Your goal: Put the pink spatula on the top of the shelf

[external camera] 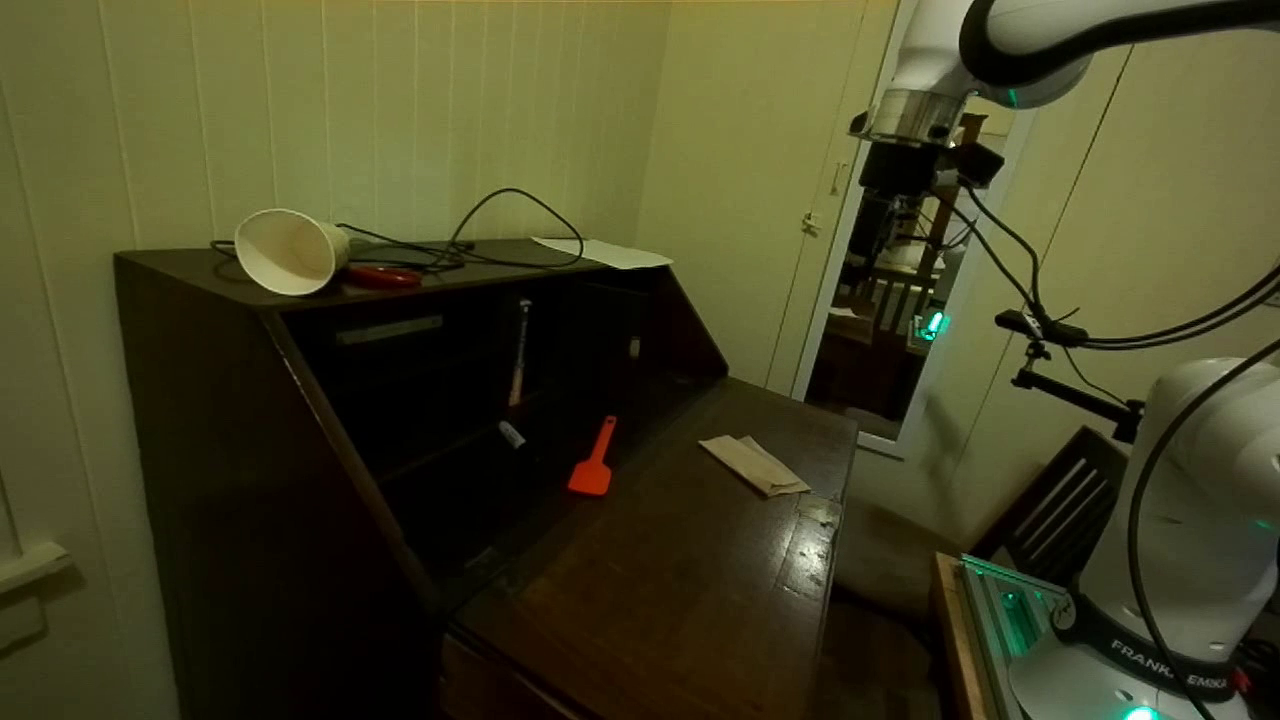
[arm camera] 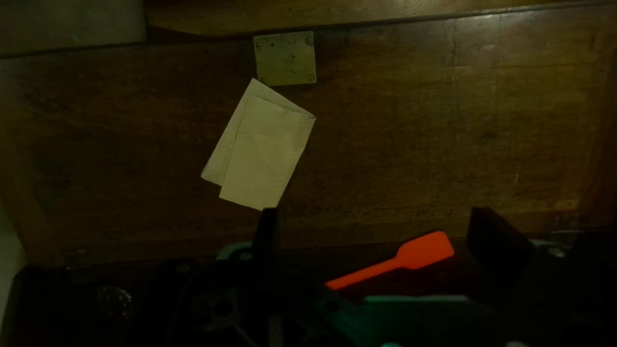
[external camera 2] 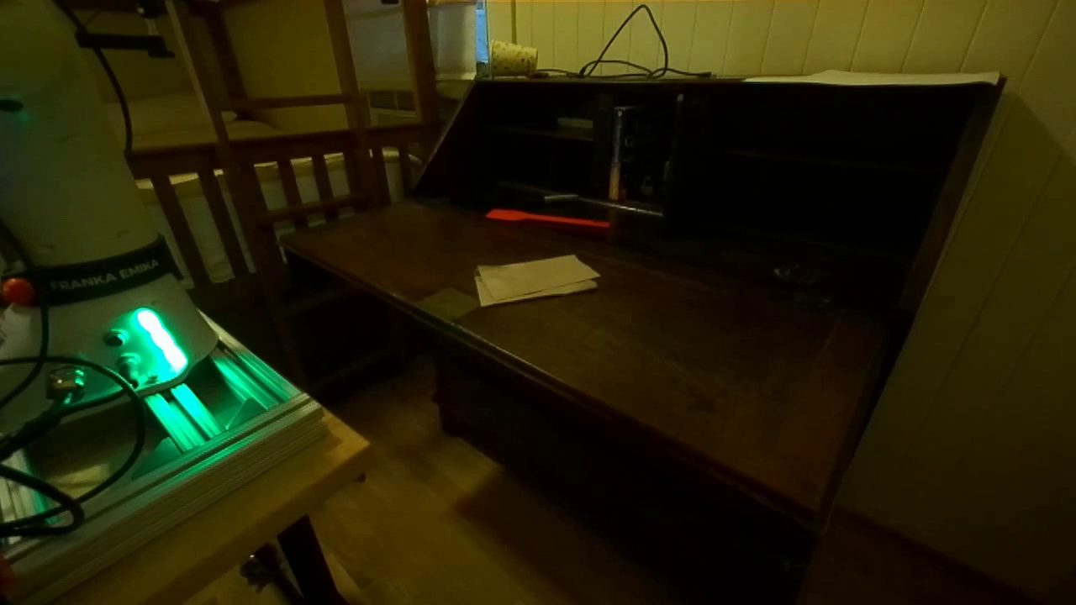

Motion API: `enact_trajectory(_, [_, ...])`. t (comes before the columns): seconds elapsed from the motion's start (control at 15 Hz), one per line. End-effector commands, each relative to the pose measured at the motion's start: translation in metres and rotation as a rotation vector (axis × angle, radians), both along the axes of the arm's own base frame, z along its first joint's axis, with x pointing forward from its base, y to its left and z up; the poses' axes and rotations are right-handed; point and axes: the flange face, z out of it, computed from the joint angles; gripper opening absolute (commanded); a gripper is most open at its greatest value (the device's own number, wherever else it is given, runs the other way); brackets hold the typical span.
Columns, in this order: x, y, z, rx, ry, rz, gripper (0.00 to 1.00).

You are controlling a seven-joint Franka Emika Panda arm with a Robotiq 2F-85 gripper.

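You had the fingers [arm camera: 496,238] spread wide, holding nothing, probably so that they could straddle the orange-red spatula [external camera: 593,471], which lay flat at the back of the bench [external camera: 650,600], not yet on the top of the shelf [external camera: 190,265].

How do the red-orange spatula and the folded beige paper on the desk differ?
The red-orange paddle-headed spatula is vivid, while the folded beige paper is pale.
The spatula has a slim handle and broader head; the paper is a doubled rectangle, its layers askew.
The spatula lies toward the back of the dark wooden desk, the paper nearer its front edge.
Both lie on the desk, and neither is gripped.
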Motion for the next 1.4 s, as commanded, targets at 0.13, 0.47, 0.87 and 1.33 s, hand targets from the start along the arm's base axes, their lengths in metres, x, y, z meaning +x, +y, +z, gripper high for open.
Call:
enact_trajectory(0.13, [0.077, -0.053, -0.015, -0.018, -0.074, -0.3, 1.0])
enact_trajectory(0.47, [0.171, -0.051, -0.053, -0.022, -0.052, -0.56, 1.0])
enact_trajectory(0.87, [0.203, -0.019, -0.071, 0.001, 0.043, -0.587, 1.0])
enact_trajectory(1.33, [0.223, -0.022, -0.081, 0.074, 0.067, -0.713, 1.0])
